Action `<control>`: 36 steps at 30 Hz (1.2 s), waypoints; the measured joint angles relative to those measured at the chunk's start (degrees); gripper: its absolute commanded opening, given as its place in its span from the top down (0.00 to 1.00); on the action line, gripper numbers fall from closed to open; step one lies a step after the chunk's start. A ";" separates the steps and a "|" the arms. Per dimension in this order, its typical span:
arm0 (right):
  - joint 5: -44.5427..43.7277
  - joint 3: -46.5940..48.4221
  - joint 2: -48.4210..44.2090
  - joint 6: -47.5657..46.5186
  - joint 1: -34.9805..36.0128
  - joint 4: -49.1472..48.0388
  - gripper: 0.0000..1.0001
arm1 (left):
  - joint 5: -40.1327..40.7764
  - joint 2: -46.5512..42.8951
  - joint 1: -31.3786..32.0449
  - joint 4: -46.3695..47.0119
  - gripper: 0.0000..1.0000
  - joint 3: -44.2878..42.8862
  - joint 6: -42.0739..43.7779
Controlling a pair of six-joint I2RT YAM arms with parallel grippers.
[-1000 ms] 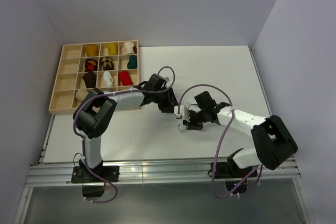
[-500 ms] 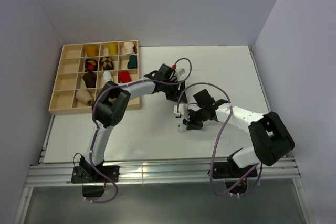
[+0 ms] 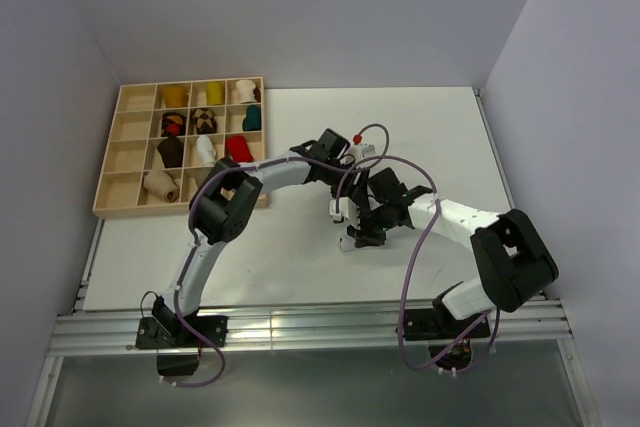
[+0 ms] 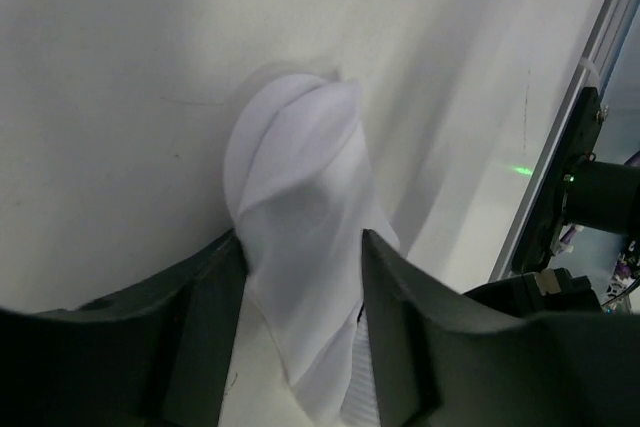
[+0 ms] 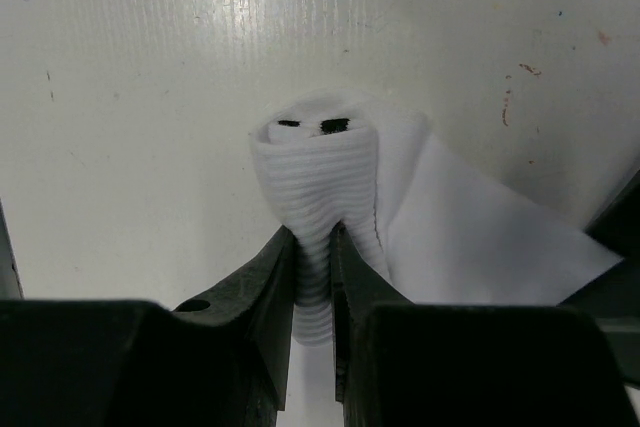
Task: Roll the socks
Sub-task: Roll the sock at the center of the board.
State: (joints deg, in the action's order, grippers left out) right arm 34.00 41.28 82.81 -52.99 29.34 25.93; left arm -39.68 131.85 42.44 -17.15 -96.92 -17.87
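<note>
Pale sock (image 5: 318, 182) lies mid-bench (image 3: 450, 137), between both arms. The right gripper (image 5: 313, 247) is pinched tight on its ribbed cuff, and the left gripper (image 4: 300, 244) has its fingers (image 4: 205, 317) half open around the smooth folded end, so it isn't clamped on the sock yet. You look to be at the start of the roll, cuff doubled over but no real coil formed. Next you'll want the cuff turned over toward the folded end, the left keeping the fabric taut so the roll stays tight.
</note>
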 measured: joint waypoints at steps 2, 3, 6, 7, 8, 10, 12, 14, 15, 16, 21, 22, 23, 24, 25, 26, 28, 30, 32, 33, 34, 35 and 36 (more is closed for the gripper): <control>-0.02 0.15 0.11 0.02 0.00 0.15 0.85 | -0.48 0.55 0.39 0.17 0.56 -0.28 0.09; -0.02 0.26 0.20 0.02 0.00 0.26 0.86 | -0.63 0.79 0.46 0.20 0.67 -0.28 0.02; -0.07 0.37 0.28 0.20 0.00 0.35 0.86 | -0.44 1.44 0.50 0.11 0.87 -0.26 -0.68; -0.07 0.37 0.28 0.22 0.00 0.37 0.86 | -0.26 1.66 0.39 0.24 0.91 -0.22 -1.16; -0.07 0.39 0.28 0.22 0.00 0.39 0.86 | 0.00 1.68 0.33 0.55 0.94 0.00 -1.90; -0.04 0.39 0.28 0.22 0.00 0.50 0.86 | -0.15 1.51 -0.22 1.86 1.00 0.96 -3.54; 0.02 0.42 0.28 0.22 0.00 0.76 0.86 | 0.02 0.76 -0.79 3.89 1.00 2.71 -5.68; 0.24 0.61 0.39 0.20 -0.11 1.51 0.86 | 0.79 -0.70 -1.86 6.12 1.00 5.51 -7.58; 0.44 0.85 0.59 0.20 -0.35 2.08 0.86 | 1.60 -1.44 -2.51 6.82 1.00 6.71 -8.48; 0.63 1.09 0.83 0.15 -0.46 2.47 0.86 | 2.45 -2.14 -3.17 7.32 1.00 7.72 -9.11; 2.82 3.63 3.58 -0.63 -3.13 4.87 0.85 | 7.17 -6.08 -5.92 9.70 1.00 13.33 -12.94; 3.39 4.66 4.59 -0.79 -3.85 5.79 0.85 | 7.74 -6.56 -6.03 10.19 1.00 14.12 -13.42; 4.35 6.16 6.03 -1.14 -4.68 7.39 0.85 | 8.35 -6.97 -6.08 10.64 1.00 14.78 -13.86; 5.01 7.48 7.41 -1.64 -5.25 8.92 0.85 | 8.92 -7.28 -6.08 10.86 1.00 15.17 -14.34; 5.92 9.70 9.40 -2.34 -5.95 11.54 0.85 | 9.44 -7.48 -6.08 10.97 1.00 15.41 -14.64; 6.86 11.96 11.56 -2.93 -6.67 13.84 0.85 | 9.70 -7.56 -6.08 11.06 1.00 15.54 -14.84; 9.18 17.29 16.92 -4.35 -8.35 19.26 0.84 | 10.73 -8.09 -6.10 12.22 1.00 16.44 -15.43; 10.99 21.86 21.55 -4.98 -9.81 23.91 0.84 | 11.63 -8.72 -6.10 13.18 1.00 17.51 -15.89; 12.09 25.59 25.27 -4.83 -10.86 27.82 0.84 | 12.41 -9.46 -6.12 14.14 1.00 18.69 -16.22; 12.55 28.02 27.47 -4.70 -11.32 30.53 0.84 | 12.81 -9.90 -6.14 14.91 1.00 19.58 -16.48; 12.72 29.68 29.00 -4.50 -11.50 32.13 0.84 | 13.05 -10.25 -6.14 15.41 1.00 20.24 -16.74; 12.96 31.43 30.60 -4.28 -11.65 33.88 0.84 | 13.22 -10.60 -6.19 16.13 1.00 20.98 -17.07; 13.03 32.72 31.89 -3.89 -11.67 35.39 0.84 | 13.22 -10.86 -6.25 17.00 1.00 21.70 -17.44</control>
State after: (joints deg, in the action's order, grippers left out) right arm 47.03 74.00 114.69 -56.88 17.67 61.32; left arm -26.46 120.99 36.18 -0.14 -75.22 -35.31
